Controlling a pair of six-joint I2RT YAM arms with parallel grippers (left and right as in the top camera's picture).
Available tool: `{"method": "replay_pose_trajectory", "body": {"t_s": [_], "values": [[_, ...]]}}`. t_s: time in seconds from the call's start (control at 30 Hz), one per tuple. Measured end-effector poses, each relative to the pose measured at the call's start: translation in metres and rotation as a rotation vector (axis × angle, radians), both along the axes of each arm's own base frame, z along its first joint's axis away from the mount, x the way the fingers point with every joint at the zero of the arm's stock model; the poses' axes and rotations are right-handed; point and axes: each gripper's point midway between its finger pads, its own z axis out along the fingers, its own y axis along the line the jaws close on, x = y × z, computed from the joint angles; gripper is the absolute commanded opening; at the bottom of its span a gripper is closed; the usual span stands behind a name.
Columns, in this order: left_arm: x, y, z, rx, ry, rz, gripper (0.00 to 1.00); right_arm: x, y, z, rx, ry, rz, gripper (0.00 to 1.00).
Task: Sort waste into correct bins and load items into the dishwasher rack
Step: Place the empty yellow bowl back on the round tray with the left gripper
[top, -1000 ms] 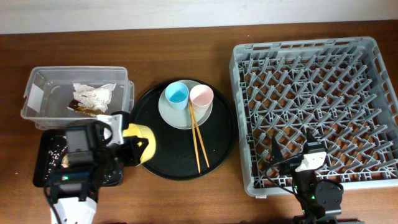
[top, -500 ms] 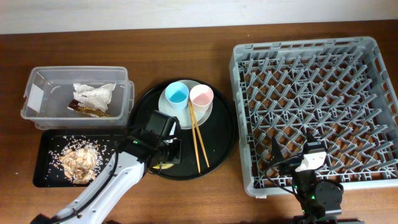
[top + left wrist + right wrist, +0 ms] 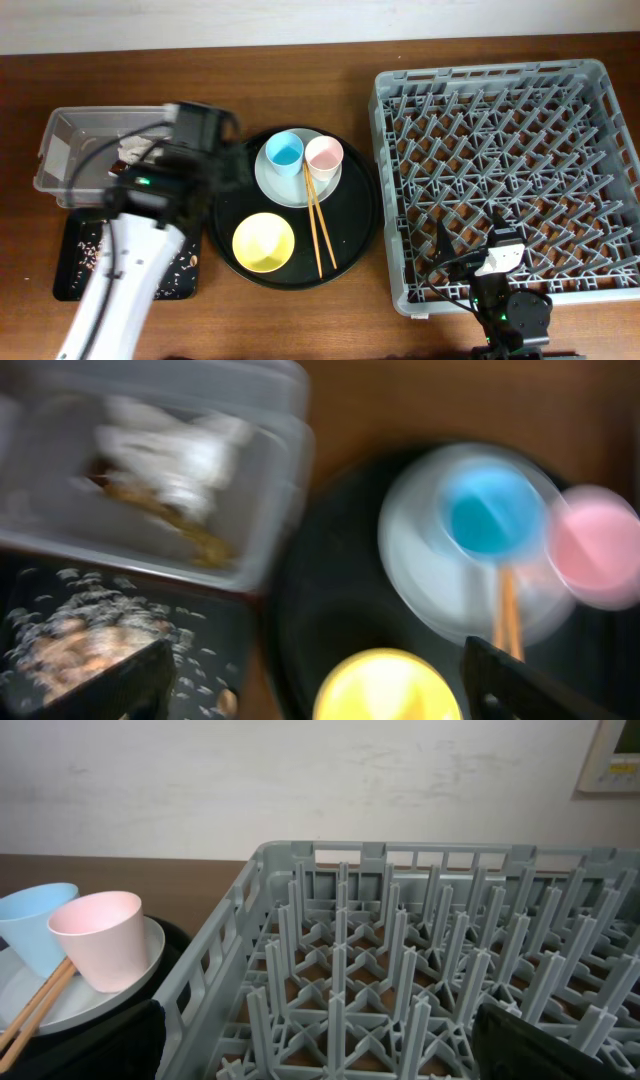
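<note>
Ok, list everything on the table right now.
rack: one, grey, right
round tray: one, black, centre
plate: one, grey-green, on round tray
blue cup: one, blue, on plate
pink cup: one, pink, on plate
bowl: one, yellow, on round tray
chopsticks: pair, wooden, across plate edge
tub: one, clear, left
napkin: one, white, in tub
wrapper: one, brown, in tub
flat tray: one, black, before tub
scraps: many, beige, in flat tray
left fingers: two, dark, open, by tub
right fingers: two, dark, open, at rack

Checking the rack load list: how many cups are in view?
2. The blue cup and the pink cup stand side by side on the plate on the round black tray. None shows in the rack.
</note>
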Motion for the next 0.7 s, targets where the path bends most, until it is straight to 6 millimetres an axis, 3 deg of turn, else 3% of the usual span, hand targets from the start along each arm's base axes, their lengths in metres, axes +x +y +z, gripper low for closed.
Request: {"method": "replay_pose_trajectory", "body": {"t_s": [0.13,0.17,0.23,0.4,0.5,0.63,0.7], "values": [[-0.003,0.101,0.002,-0.013,-0.011,0.339,0.99,0.0,0.0,0.0,0.0,0.0,0.0,0.98],[-0.005,0.108,0.001,-0.029,-0.01,0.363,0.99,0.0,0.0,0.0,0.0,0.0,0.0,0.98],[-0.006,0.117,0.0,-0.05,-0.009,0.39,0.99,0.0,0.0,0.0,0.001,0.0,0.0,0.98],[-0.006,0.115,0.0,-0.062,-0.007,0.386,0.99,-0.001,0.005,0.001,0.008,-0.004,0.028,0.98],[-0.006,0.115,0.0,-0.063,-0.007,0.386,0.99,-0.008,0.034,0.035,0.028,-0.139,0.206,0.98],[-0.006,0.115,0.0,-0.065,-0.008,0.385,0.99,-0.02,0.041,0.062,0.146,-0.021,0.243,0.98],[-0.006,0.115,0.0,-0.065,-0.007,0.384,0.99,-0.024,0.04,0.119,0.174,0.045,0.23,0.98]]}}
